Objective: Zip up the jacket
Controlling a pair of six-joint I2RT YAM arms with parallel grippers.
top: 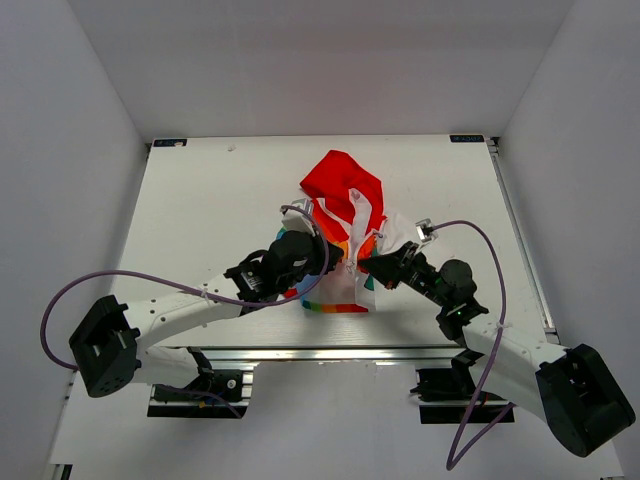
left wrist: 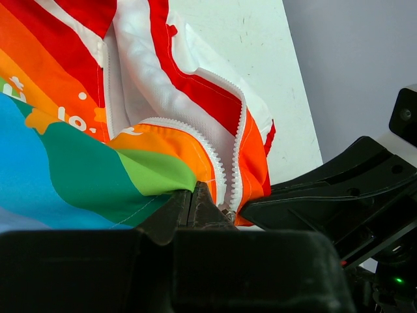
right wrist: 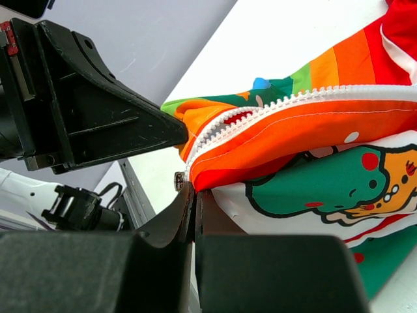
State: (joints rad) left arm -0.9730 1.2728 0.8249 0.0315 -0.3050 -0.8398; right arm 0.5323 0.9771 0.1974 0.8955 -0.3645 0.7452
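The jacket [top: 345,225] lies mid-table, with its red hood [top: 342,183] toward the far side and its rainbow panel toward me. My left gripper [top: 338,262] is shut on the rainbow panel's bottom edge [left wrist: 156,179], just left of the white zipper [left wrist: 225,176]. My right gripper [top: 366,265] is shut on the orange-red bottom edge [right wrist: 215,176] of the cartoon-print panel, right beside the metal zipper slider [right wrist: 178,180]. The slider [left wrist: 229,214] sits at the zipper's lower end. The zipper teeth are apart just above it and higher up. The two grippers face each other, almost touching.
The white table [top: 200,200] is enclosed by grey walls on the left, right and far sides. An aluminium rail [top: 330,352] runs along its near edge. A purple cable loops off each arm, left [top: 60,290] and right [top: 490,250].
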